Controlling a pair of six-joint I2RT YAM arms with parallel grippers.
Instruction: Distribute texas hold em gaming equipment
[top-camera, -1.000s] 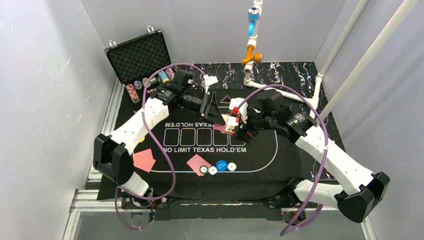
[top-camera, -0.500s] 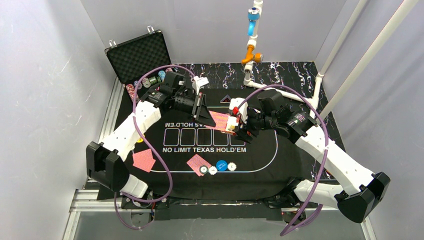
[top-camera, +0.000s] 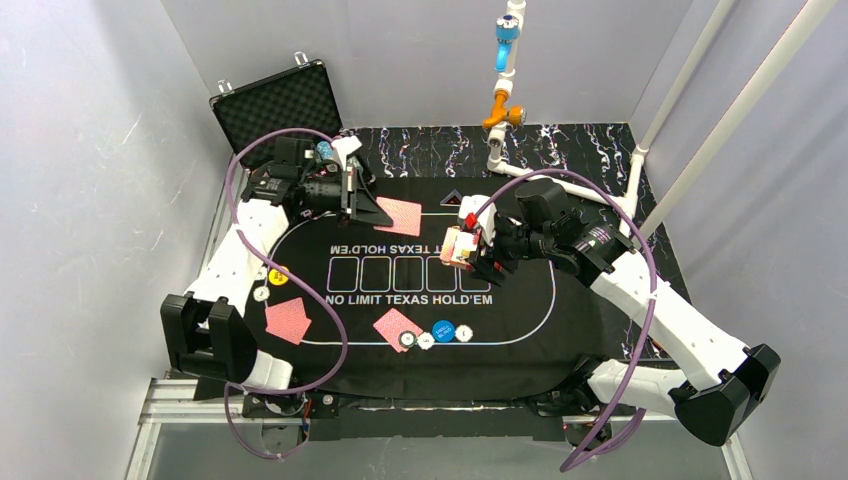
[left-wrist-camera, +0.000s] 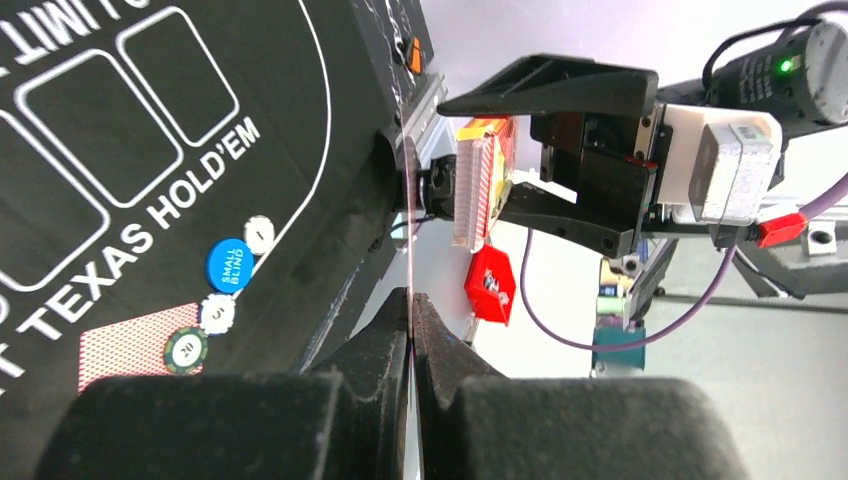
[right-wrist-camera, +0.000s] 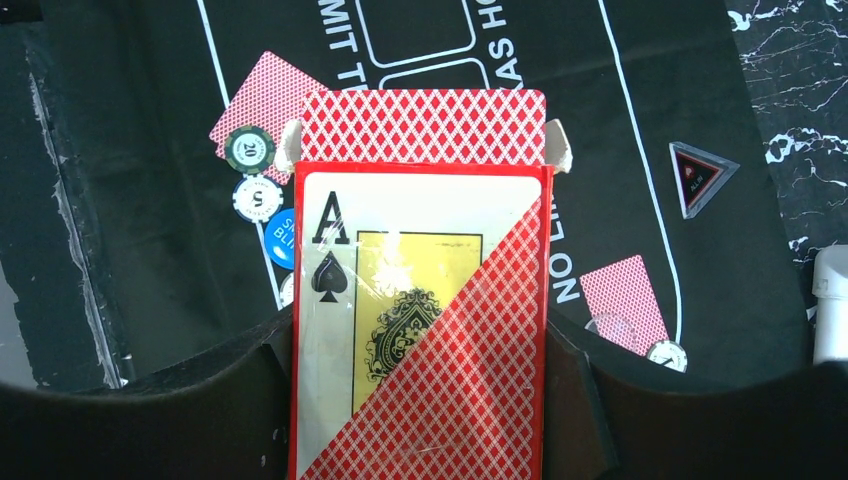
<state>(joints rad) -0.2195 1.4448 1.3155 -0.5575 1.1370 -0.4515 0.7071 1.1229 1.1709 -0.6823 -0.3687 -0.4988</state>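
— Left gripper?
— Your left gripper (left-wrist-camera: 411, 308) is pinched tight on a single red-backed playing card (top-camera: 402, 215); in the wrist view the card shows edge-on, running straight out from between the fingertips; from above, its red back reaches out past the fingertips towards your right gripper, near it but apart.

— And the right?
— Your right gripper (right-wrist-camera: 420, 330) is clamped across a red-and-white card box printed with an ace of spades (top-camera: 456, 247); one finger presses on each long side; the box's top flap is open, and the red-backed deck (right-wrist-camera: 424, 125) sticks out just past the fingertips.

— What lies below the grippers?
— A black felt mat printed "NO LIMIT TEXAS HOLD'EM" (top-camera: 520, 300); on the base side of your right gripper lies a face-down red-backed card (top-camera: 397, 328); touching its corner is a green-striped poker chip (top-camera: 407, 340), then a white striped chip (top-camera: 426, 340), a round blue button marked "SMALL BLIND" (top-camera: 443, 331) and a small white button (top-camera: 464, 333), all in a close row.

— Nearer the left arm?
— Another face-down red card (top-camera: 288, 320) lies well back from your left gripper, towards the base; a small yellow button (top-camera: 278, 275) and a white one (top-camera: 261, 293) sit just beside the forearm; the black foam-lined case (top-camera: 275, 105) stands open behind the gripper.
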